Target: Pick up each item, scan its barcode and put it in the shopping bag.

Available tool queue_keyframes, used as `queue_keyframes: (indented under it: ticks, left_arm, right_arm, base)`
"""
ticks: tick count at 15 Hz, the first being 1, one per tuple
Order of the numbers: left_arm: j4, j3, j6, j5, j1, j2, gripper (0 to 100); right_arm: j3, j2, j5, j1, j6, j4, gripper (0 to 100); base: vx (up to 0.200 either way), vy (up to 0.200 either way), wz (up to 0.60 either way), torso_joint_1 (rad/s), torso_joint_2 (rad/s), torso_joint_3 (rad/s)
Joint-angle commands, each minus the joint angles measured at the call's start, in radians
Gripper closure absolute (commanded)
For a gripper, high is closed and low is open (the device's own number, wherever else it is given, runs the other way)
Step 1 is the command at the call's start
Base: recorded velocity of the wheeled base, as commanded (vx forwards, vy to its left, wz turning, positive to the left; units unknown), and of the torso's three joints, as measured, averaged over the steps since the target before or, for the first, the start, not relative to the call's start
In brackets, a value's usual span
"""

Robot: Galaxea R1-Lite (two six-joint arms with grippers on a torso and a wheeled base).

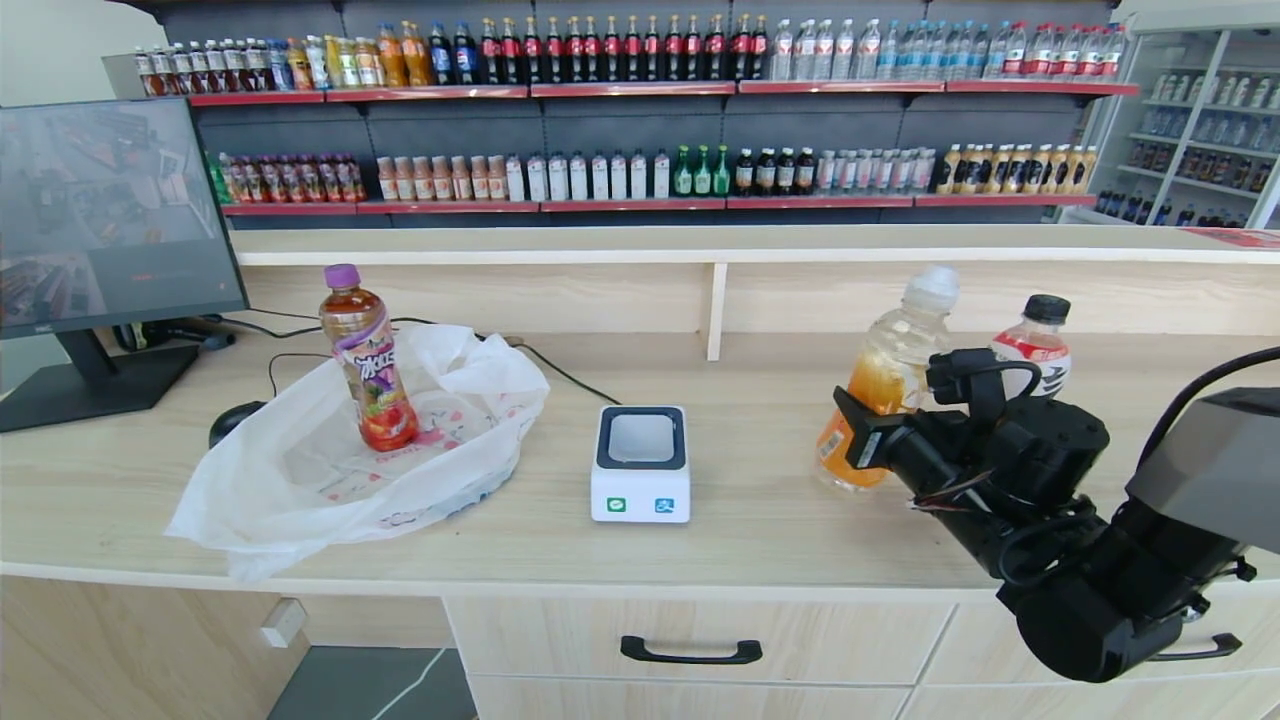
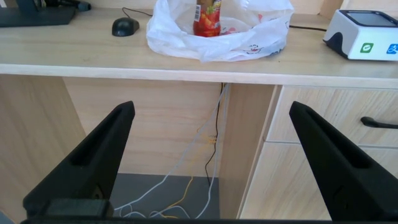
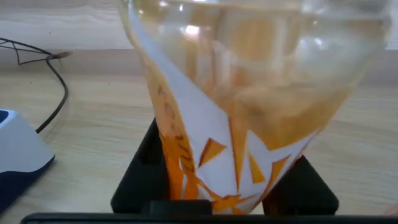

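My right gripper (image 1: 868, 438) is shut on an orange juice bottle (image 1: 885, 385) with a white cap, held tilted at the right of the counter. In the right wrist view the bottle (image 3: 236, 118) sits between the black fingers (image 3: 140, 183). The white barcode scanner (image 1: 641, 463) stands mid-counter, to the left of the bottle. Further left lies the white shopping bag (image 1: 300, 480), with a red tea bottle (image 1: 368, 360) standing upright in it. A black-capped bottle (image 1: 1035, 345) stands behind my right gripper. My left gripper (image 2: 211, 162) hangs open below the counter edge, facing the bag (image 2: 261, 37).
A monitor (image 1: 105, 215) on its stand occupies the far left, with a black mouse (image 1: 235, 420) and cables (image 1: 560, 370) near the bag. A raised ledge (image 1: 760, 245) runs along the counter's back. Drawers with black handles (image 1: 690, 652) sit under the counter front.
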Motion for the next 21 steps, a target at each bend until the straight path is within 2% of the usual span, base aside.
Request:
queue_keyframes:
  ticks: [1, 7, 10, 13, 17, 21]
  left_arm:
    - [0.000, 0.000, 0.000, 0.000, 0.000, 0.000, 0]
    - [0.000, 0.000, 0.000, 0.000, 0.000, 0.000, 0]
    - [0.000, 0.000, 0.000, 0.000, 0.000, 0.000, 0]
    - [0.000, 0.000, 0.000, 0.000, 0.000, 0.000, 0]
    - [0.000, 0.000, 0.000, 0.000, 0.000, 0.000, 0]
    - [0.000, 0.000, 0.000, 0.000, 0.000, 0.000, 0]
  right_arm:
    - [-0.001, -0.010, 0.000, 0.001, 0.002, 0.001, 100]
    - [-0.003, -0.040, 0.000, 0.044, 0.012, 0.001, 100]
    - [-0.009, -0.048, -0.006, 0.125, 0.025, 0.001, 100]
    - [-0.018, -0.066, -0.006, 0.141, 0.029, 0.001, 100]
    - [0.046, -0.174, -0.006, 0.179, 0.028, 0.001, 100]
    - [0.126, -0.280, -0.006, 0.181, 0.028, 0.001, 100]
  base:
    - [0.000, 0.000, 0.00, 0.000, 0.00, 0.000]
    - [0.000, 0.000, 0.00, 0.000, 0.00, 0.000]
    - [0.000, 0.000, 0.00, 0.000, 0.00, 0.000]
    - [0.000, 0.000, 0.00, 0.000, 0.00, 0.000]
    - [0.000, 0.000, 0.00, 0.000, 0.00, 0.000]
    - [0.000, 0.000, 0.00, 0.000, 0.00, 0.000]
